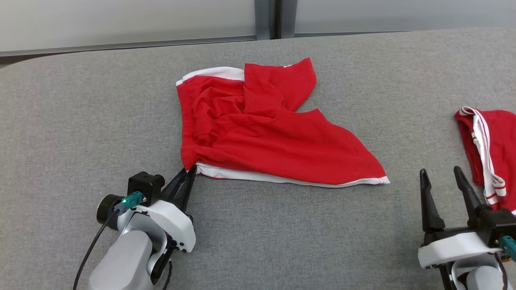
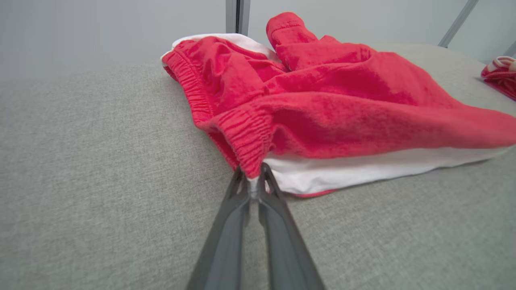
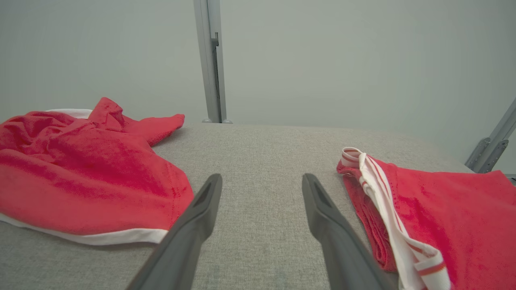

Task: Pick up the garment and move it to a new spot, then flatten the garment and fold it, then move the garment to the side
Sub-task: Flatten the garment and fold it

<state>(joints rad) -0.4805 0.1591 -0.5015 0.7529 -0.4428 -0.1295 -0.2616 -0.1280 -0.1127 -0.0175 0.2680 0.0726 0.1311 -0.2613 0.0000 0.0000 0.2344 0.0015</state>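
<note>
The left gripper (image 2: 253,183) is pinching its fingers (image 2: 231,225) shut on the elastic waistband corner (image 2: 246,139), likely a firm hold on the soft, light red garment (image 1: 262,137) lying crumpled on the table (image 1: 80,121) just beyond them, while the right gripper (image 1: 440,170) is hovering wide open, empty

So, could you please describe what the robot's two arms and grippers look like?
The left gripper and right gripper each have two long, dark, tapering fingers on a white housing. The forearms are smooth pale grey. The left wrist carries a black camera block, a green plug and a thin black cable; the right wrist has a green plug too.
</note>
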